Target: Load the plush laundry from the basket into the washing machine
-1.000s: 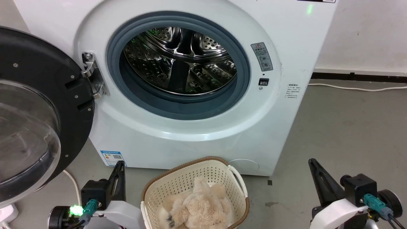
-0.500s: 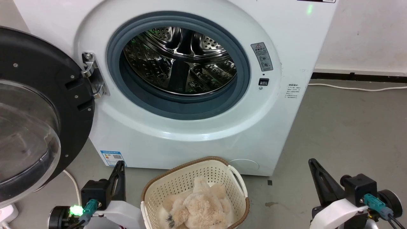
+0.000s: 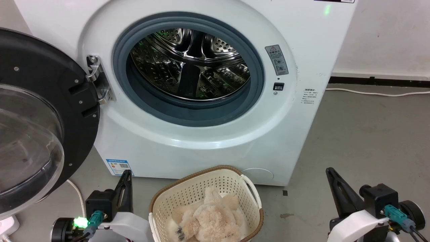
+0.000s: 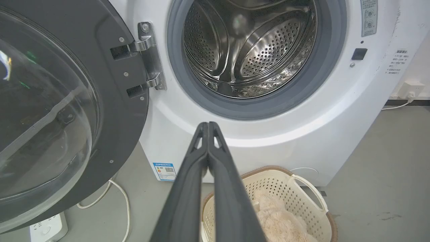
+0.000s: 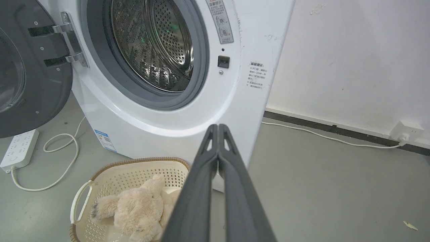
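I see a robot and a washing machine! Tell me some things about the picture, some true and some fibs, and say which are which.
1. The washing machine has its door swung open. True.
2. The fluffy toy is already inside the drum. False: it lies in the basket, outside the drum.
3. The left pincer and the right pincer are both shut and hold nothing. True.
4. The basket stands on top of the washing machine. False: it stands on the floor in front of it.
5. A white power strip lies on the floor. True.
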